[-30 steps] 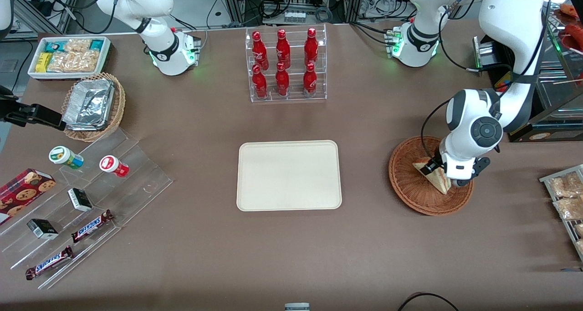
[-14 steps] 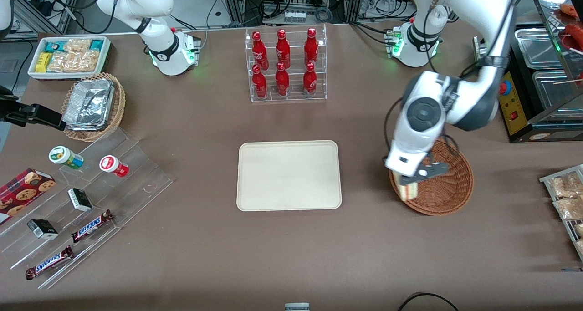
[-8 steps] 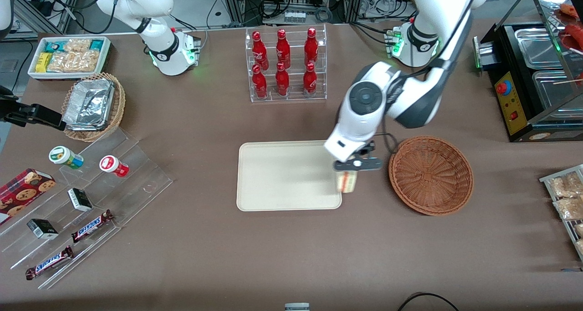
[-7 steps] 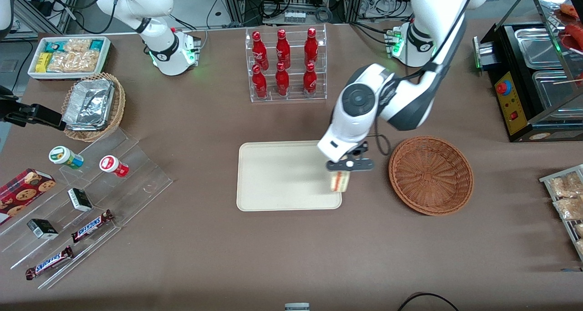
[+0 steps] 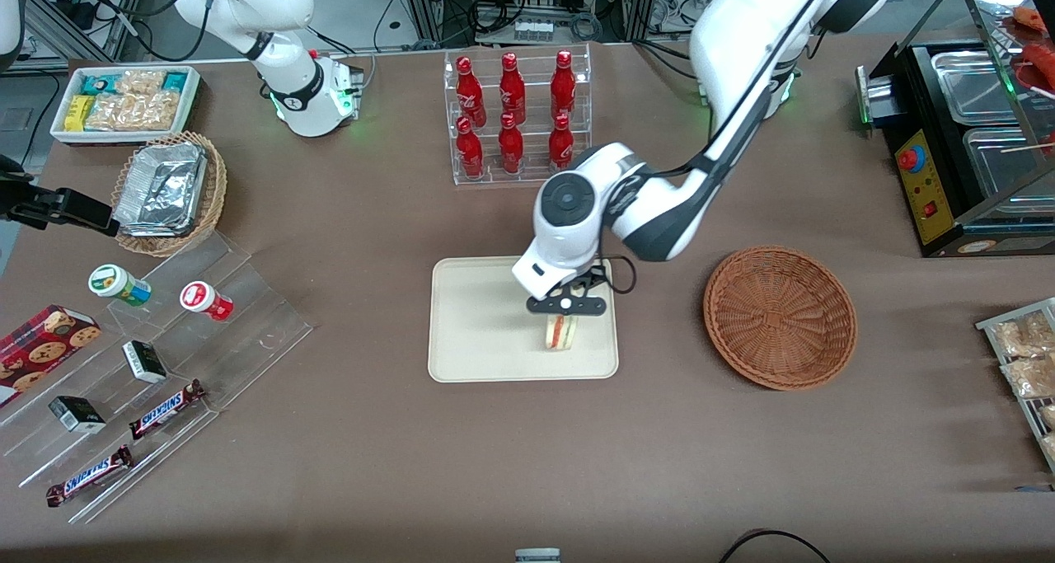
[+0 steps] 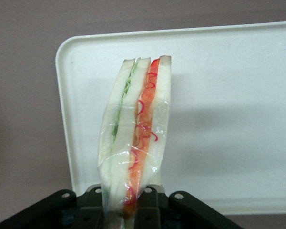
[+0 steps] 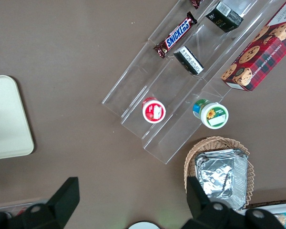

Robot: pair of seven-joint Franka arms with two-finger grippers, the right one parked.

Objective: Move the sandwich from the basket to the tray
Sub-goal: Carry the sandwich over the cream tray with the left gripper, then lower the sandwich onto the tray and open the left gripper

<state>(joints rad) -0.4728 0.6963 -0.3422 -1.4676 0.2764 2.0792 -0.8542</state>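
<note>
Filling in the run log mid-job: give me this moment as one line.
phase: carry | gripper: shut on sandwich, above tray | sandwich: not released | basket: empty

Bright, even light falls from overhead across the brown table [image 5: 346, 233]. Shadows are soft and short: a faint one lies on the tray [image 5: 482, 332] just beside the end effector [image 5: 562, 319], and a dim band darkens the table edge nearest the front camera. In the wrist view the wrapped sandwich [image 6: 136, 138] held in the end effector is sharp, with small glints of glare on its film, and its blurred grey shadow spreads over the tray [image 6: 238, 86] beneath. No motion blur shows. Straight edges stay nearly straight.
</note>
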